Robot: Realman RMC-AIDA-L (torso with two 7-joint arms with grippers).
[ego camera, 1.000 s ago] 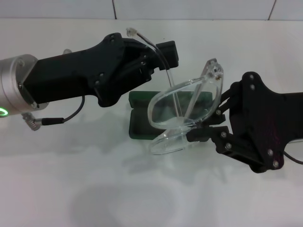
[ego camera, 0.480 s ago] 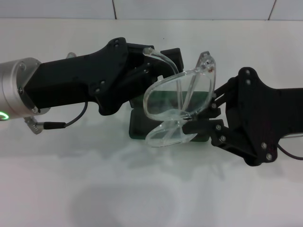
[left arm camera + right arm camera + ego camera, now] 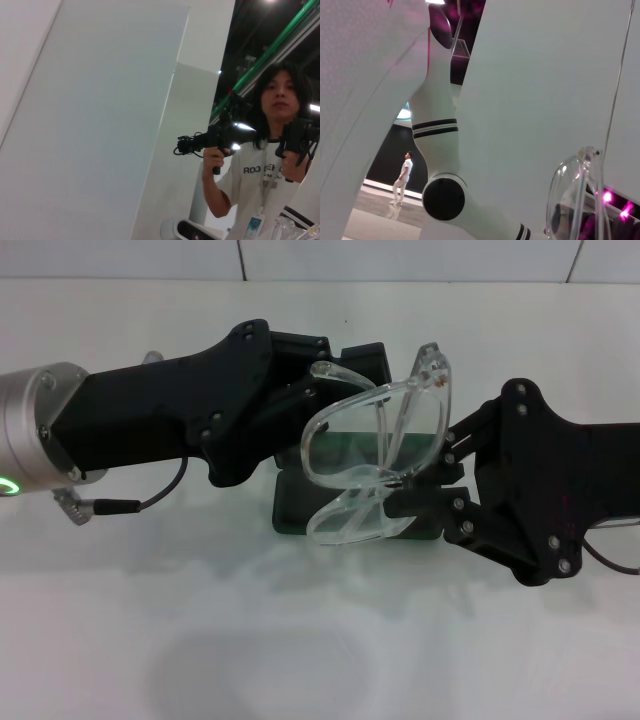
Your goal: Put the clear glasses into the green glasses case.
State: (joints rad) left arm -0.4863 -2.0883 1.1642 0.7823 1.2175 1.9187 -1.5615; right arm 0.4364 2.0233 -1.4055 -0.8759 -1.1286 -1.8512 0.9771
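Here the right claw (image 3: 415, 488), clamped on the clear glasses (image 3: 375, 455), holds them directly above the open green glasses case (image 3: 300, 502), while the left claw (image 3: 335, 375) is nearly together.

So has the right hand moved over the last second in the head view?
Yes. The right hand, holding the clear glasses, has shifted toward the robot's left, further over the green glasses case, which stayed put on the table.
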